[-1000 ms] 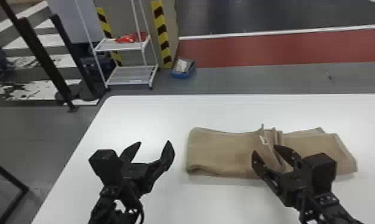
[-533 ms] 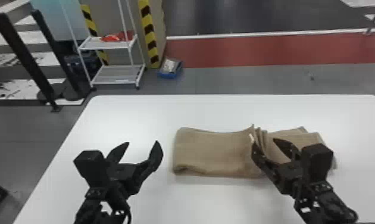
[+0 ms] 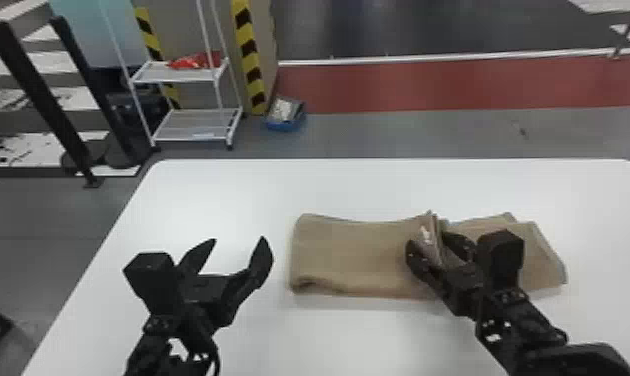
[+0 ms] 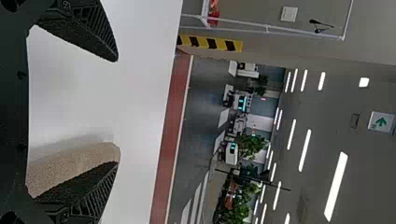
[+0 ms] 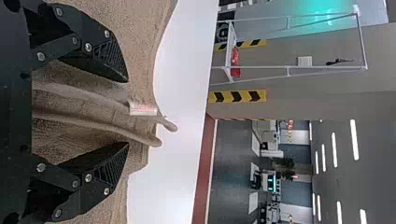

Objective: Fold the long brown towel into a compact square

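The brown towel (image 3: pixel 354 255) lies folded on the table, with a raised ridge bearing a small white tag right of its middle. My right gripper (image 3: pixel 431 245) is at that ridge, its fingers on either side. In the right wrist view, the open right gripper (image 5: pixel 127 112) has the raised towel layers (image 5: pixel 88 114) between its fingers, with gaps to both. Left of the towel, my left gripper (image 3: pixel 239 240) stands open and holds nothing. The left wrist view has the left gripper (image 4: pixel 116 112) open, with the towel's edge (image 4: pixel 77 161) beside one finger.
The white table (image 3: pixel 229 195) extends around the towel, its left edge near the left arm. Beyond the table are a white wire shelf (image 3: pixel 189 120), a blue bin (image 3: pixel 285 115) and black posts on the floor.
The head view has shifted. My right gripper has moved left relative to the towel, from the ridge's right side to around it. The left gripper stays open beside the towel.
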